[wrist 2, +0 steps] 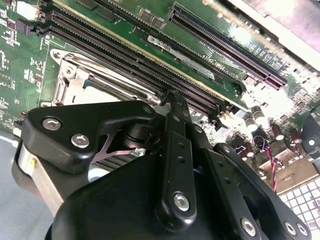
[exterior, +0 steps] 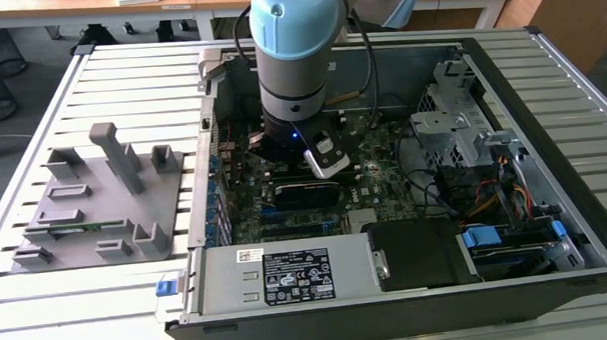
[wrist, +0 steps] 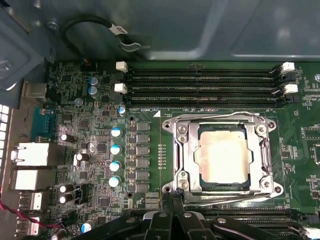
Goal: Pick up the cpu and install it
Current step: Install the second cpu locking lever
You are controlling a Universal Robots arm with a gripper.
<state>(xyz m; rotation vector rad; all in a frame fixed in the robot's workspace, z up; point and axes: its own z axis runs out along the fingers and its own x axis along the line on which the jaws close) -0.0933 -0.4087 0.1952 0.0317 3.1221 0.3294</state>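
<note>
Already the cpu is seated in its socket frame on the green motherboard, as seen in the first wrist view: its pale metal top lies flat and square inside the silver frame, with the corner screws around it. It is held there by the frame alone, not by the claw. The seating looks level, which suggests the placing part of the task is done, though whether the frame is latched down cannot be told.

In the second wrist view the claw is seen from behind its black linkage, its fingertips drawn together to a point just above the memory slots, beside the socket. Nothing is seen between them, so the claw is judged closed and empty. Its narrow, pinched stance fits the crowded board, where slots and capacitors stand close on every side.

In the exterior view the arm is lowered straight down into the open computer case, which lies on its side on the slatted surface so that the board faces upward and can be reached from above. Well apart, toward the exterior view's left, a grey tray with upright blocks is set on the same surface.
</note>
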